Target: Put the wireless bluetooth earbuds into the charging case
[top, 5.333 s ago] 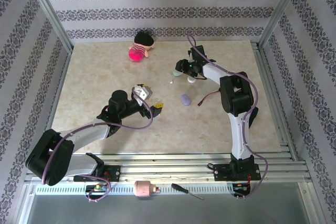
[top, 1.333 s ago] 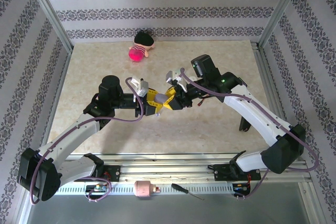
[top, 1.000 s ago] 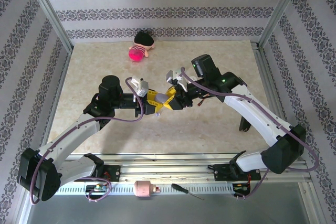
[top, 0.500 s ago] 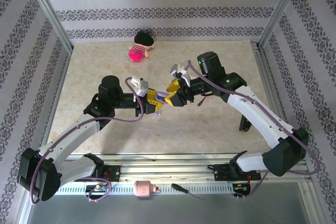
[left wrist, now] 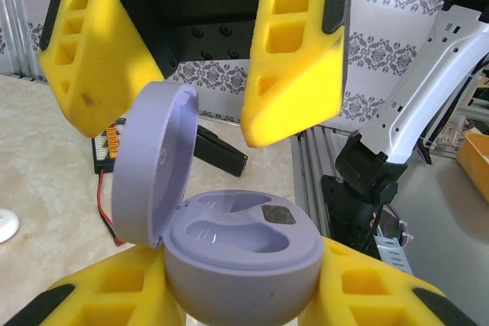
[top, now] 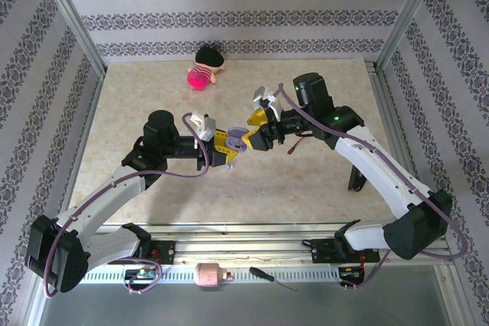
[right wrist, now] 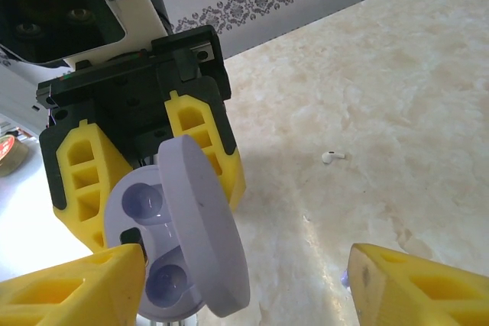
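Observation:
A lavender charging case point(left wrist: 241, 257) sits between the yellow fingers of my left gripper point(left wrist: 241, 295), which is shut on its base. Its lid point(left wrist: 153, 162) stands open on the left, and both wells look empty. From the top, my left gripper point(top: 229, 145) holds the case point(top: 234, 141) above the middle of the table. My right gripper point(top: 250, 130) hovers just beyond it, open, its yellow fingers point(left wrist: 298, 59) above the lid. In the right wrist view, the open case point(right wrist: 172, 238) lies ahead of my right gripper point(right wrist: 244, 288). One white earbud point(right wrist: 332, 157) lies on the table.
A pink plush doll point(top: 202, 70) lies at the far edge of the marble table point(top: 137, 112). A red wire with a red plug point(top: 296, 146) lies under my right arm. Metal rails point(top: 397, 150) edge the table's right side, and a screwdriver point(top: 273, 278) rests on the near rail.
My right gripper's jaws have spread wide and it has drawn back up and to the right, away from the case. My left gripper has held still with the case.

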